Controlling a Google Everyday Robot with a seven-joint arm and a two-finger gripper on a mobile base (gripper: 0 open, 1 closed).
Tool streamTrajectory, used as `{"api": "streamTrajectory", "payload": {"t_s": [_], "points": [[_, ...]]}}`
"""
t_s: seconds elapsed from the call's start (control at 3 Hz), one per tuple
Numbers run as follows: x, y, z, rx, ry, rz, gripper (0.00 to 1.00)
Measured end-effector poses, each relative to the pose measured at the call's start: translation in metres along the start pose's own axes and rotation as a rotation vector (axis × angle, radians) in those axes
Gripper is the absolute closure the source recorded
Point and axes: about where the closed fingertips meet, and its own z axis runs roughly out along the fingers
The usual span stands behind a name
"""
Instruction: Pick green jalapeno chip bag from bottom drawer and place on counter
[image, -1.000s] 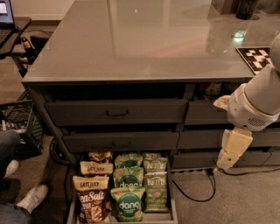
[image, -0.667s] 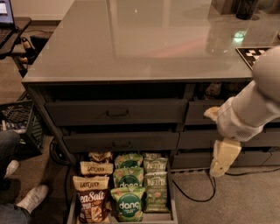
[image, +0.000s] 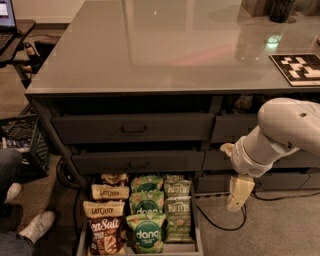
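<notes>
The bottom drawer (image: 198, 234) is pulled out at the lower left, packed with chip bags in three columns. Its right column holds dark olive Kettle bags; the green jalapeno chip bag (image: 177, 209) lies in the middle of that column, with one like it behind (image: 177, 187) and one in front. My gripper (image: 239, 194) hangs pale and pointing down from the white arm (image: 280, 132), to the right of the drawer and above the carpet. It is about a bag's width from the Kettle column and holds nothing. The glossy grey counter (image: 150, 45) fills the top of the view.
Brighter green dang bags (image: 147, 231) fill the middle column and tan Late July bags (image: 104, 235) the left. Two shut drawers (image: 132, 128) sit above. A black cable (image: 220, 225) loops on the carpet. A tag board (image: 299, 68) lies on the counter; a person's shoe (image: 36, 226) is at left.
The arm has swung left and lower, bringing my gripper closer to the open drawer's right side. The bags have not moved.
</notes>
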Motion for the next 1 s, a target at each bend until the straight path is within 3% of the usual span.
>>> {"api": "streamTrajectory", "payload": {"t_s": [0.33, 0.67, 1.0], "points": [[0.0, 0.0, 0.0, 0.0, 0.0, 0.0, 0.0], [-0.007, 0.006, 0.023, 0.006, -0.018, -0.037, 0.0], [-0.007, -0.005, 0.072, -0.004, -0.036, -0.055, 0.0]]}}
